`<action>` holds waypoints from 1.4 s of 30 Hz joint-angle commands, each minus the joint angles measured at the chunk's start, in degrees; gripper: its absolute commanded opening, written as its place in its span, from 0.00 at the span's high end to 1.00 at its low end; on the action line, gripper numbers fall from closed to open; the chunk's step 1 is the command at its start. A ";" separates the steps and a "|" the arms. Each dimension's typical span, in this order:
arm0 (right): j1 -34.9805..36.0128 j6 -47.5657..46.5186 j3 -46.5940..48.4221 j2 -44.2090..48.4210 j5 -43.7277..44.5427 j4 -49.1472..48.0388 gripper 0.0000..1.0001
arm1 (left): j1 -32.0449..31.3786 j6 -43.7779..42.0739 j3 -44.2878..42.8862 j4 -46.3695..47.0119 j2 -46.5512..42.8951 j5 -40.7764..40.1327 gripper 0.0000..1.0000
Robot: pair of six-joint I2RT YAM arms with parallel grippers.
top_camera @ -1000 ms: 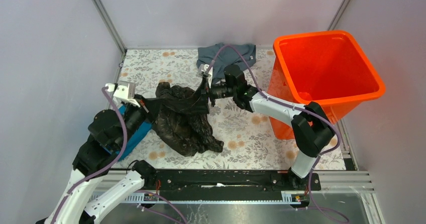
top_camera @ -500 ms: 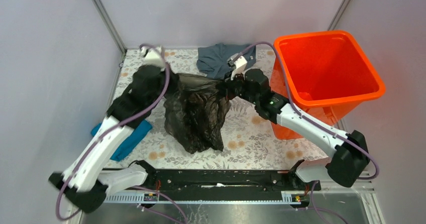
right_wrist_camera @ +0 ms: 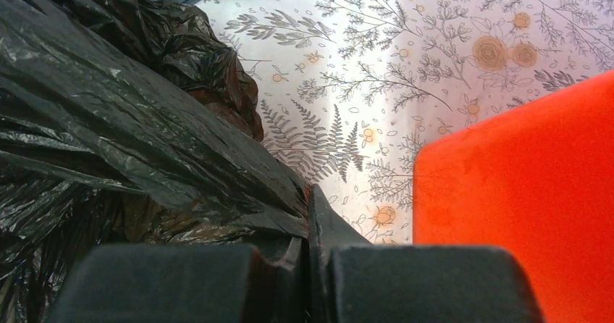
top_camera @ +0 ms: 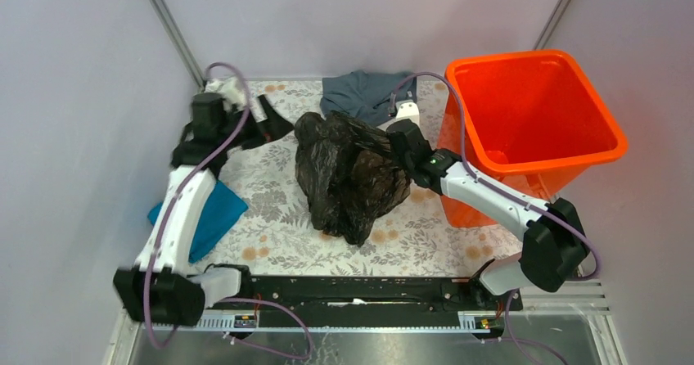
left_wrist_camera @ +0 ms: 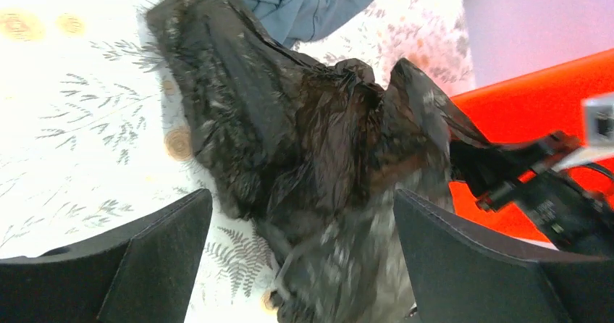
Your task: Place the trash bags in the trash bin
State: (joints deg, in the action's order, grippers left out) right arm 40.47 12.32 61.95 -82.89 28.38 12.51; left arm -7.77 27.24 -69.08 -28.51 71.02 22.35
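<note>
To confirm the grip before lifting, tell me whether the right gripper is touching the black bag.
Touching. The right wrist view shows the right gripper, jaws shut, pinching a fold of the black bag between its fingers.

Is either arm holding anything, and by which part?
The jaws of the right arm pinch the black trash bag by a crumpled fold on its side facing the orange bin. Those of the left arm are open, holding nothing.

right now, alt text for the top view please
The right gripper is shut on a crumpled black bag mid-table beside the orange bin. The left gripper hangs open, apart from it. A grey cloth lies behind the bag, a teal cloth at the left.
</note>
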 commanded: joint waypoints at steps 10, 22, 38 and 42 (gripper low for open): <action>-1.36 -1.67 -2.15 3.34 -9.15 -2.32 1.00 | 15.24 36.77 33.45 63.72 -9.85 38.65 0.01; -1.36 -1.67 -2.10 4.55 -11.78 -2.95 1.00 | 8.00 49.80 50.32 88.06 -5.51 36.60 0.01; -1.62 -1.51 -2.72 4.62 -12.83 -3.26 1.00 | 8.00 36.63 52.82 43.08 -29.82 30.24 0.02; -1.66 -1.49 -2.67 4.76 -12.99 -3.05 1.00 | 6.96 34.58 52.46 35.57 -31.69 28.52 0.15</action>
State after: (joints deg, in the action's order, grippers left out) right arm 39.31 10.90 59.27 -79.96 15.97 11.18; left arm 0.12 63.99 -16.34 13.80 40.93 52.66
